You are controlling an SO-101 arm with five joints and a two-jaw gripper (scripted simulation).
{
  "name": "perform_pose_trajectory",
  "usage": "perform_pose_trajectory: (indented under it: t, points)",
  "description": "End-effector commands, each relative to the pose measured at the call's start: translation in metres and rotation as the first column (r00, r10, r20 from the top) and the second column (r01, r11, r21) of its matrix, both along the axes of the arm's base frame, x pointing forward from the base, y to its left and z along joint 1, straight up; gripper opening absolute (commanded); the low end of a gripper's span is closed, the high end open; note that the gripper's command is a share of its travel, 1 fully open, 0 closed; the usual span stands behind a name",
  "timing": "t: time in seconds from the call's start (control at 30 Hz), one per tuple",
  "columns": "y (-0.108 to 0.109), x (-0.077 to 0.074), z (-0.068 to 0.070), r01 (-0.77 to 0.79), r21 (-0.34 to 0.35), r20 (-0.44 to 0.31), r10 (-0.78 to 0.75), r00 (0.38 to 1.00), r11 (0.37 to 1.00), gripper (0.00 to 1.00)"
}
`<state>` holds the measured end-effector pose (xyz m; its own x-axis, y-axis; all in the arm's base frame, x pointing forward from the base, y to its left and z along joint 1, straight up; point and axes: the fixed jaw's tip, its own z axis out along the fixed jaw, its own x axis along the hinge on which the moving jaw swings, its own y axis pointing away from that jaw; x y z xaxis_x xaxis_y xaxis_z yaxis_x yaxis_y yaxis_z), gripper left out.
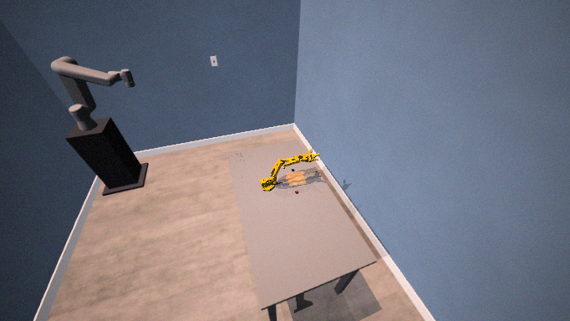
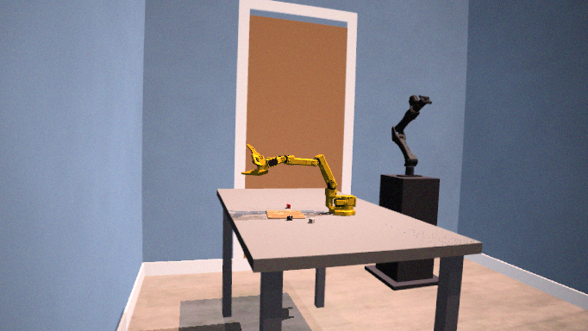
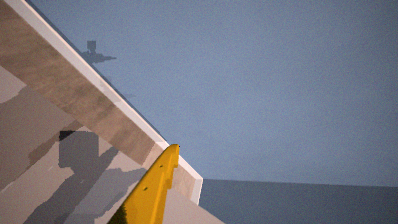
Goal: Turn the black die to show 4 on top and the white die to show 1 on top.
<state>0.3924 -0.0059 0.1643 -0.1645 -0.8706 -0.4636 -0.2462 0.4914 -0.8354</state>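
The orange mat (image 1: 297,180) (image 2: 276,214) lies flat on the table. The black die (image 1: 292,170) (image 2: 290,218) is at the mat's edge on the exterior view side, seemingly just off it. The white die (image 1: 284,167) (image 2: 311,221) lies on the table off the mat, toward the arm's base. The red die (image 1: 297,192) (image 2: 288,206) lies off the mat on the opposite side. The die faces are too small to read. My gripper (image 1: 316,152) (image 2: 245,159) is open and empty, high above the table and out beyond the mat. The wrist view shows one jaw and no dice.
The table (image 1: 301,234) (image 2: 345,237) carries my yellow arm (image 1: 276,167) (image 2: 325,172). The blue wall (image 1: 418,125) (image 3: 275,90) stands beyond the table edge near the gripper. Another arm (image 1: 85,75) (image 2: 400,138) stands on a black pedestal (image 1: 110,155) (image 2: 418,198) away from the table.
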Motion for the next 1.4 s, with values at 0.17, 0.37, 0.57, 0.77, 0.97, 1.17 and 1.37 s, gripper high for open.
perform_pose_trajectory:
  t: [0.17,0.37,0.57,0.77,0.97,1.17,1.37]
  points:
    - [0.035,-0.03,-0.001,-0.01,0.221,-0.05,0.022,0.999,0.975,0.71]
    - [0.062,-0.06,-0.031,0.054,0.393,-0.216,0.036,0.976,0.918,0.6]
    - [0.082,-0.096,-0.061,0.17,0.507,-0.381,0.043,0.923,0.845,0.49]
    - [0.09,-0.12,-0.079,0.258,0.545,-0.479,0.043,0.877,0.798,0.42]
    - [0.097,-0.151,-0.101,0.379,0.558,-0.593,0.036,0.804,0.738,0.34]
    - [0.1,-0.171,-0.114,0.453,0.549,-0.656,0.027,0.754,0.702,0.3]
    - [0.1,-0.183,-0.122,0.497,0.538,-0.692,0.02,0.721,0.681,0.27]
